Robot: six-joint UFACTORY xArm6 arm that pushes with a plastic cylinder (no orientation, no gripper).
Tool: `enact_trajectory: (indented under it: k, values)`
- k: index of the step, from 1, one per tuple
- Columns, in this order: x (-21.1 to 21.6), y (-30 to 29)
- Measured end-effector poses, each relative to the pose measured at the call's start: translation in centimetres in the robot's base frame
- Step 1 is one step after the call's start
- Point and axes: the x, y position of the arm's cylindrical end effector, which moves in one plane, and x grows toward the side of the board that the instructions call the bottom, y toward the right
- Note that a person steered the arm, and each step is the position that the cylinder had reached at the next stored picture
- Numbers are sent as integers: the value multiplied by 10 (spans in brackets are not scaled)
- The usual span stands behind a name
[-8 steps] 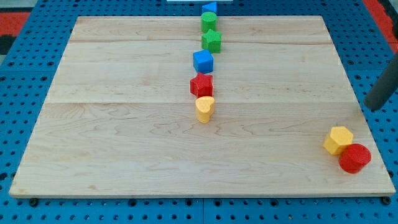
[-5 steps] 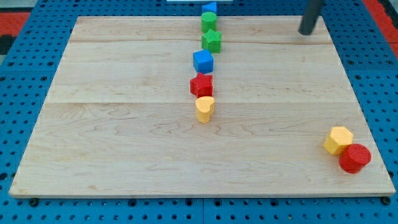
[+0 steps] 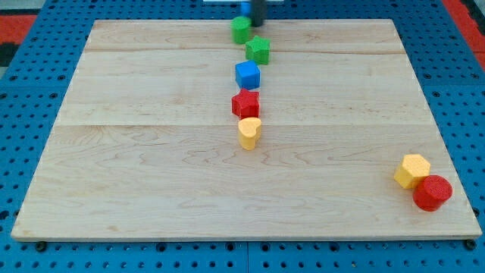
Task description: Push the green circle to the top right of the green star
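my tip (image 3: 258, 23) sat at the view's top edge, bare rod with nothing held, just right of the green circle (image 3: 241, 29) and partly hiding a blue block (image 3: 246, 7) behind it. green circle lay up-left of the green star (image 3: 258, 51), near it. judgement: circle is on the wrong side; tip should round to its left and push rightward along the top edge, clear of the star. blue cube (image 3: 248, 74) and red star (image 3: 245, 102) lay below.
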Motion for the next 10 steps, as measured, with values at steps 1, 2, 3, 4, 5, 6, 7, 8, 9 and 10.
enact_trajectory:
  k: [1, 2, 3, 4, 5, 6, 7, 8, 9, 10]
  values:
    - [18, -118]
    - [79, -102]
    - [63, -74]
    - [1, -153]
    - [-3, -135]
    - [42, -74]
    - [48, 19]
    - [11, -11]
    - [0, 10]
    - [23, 40]
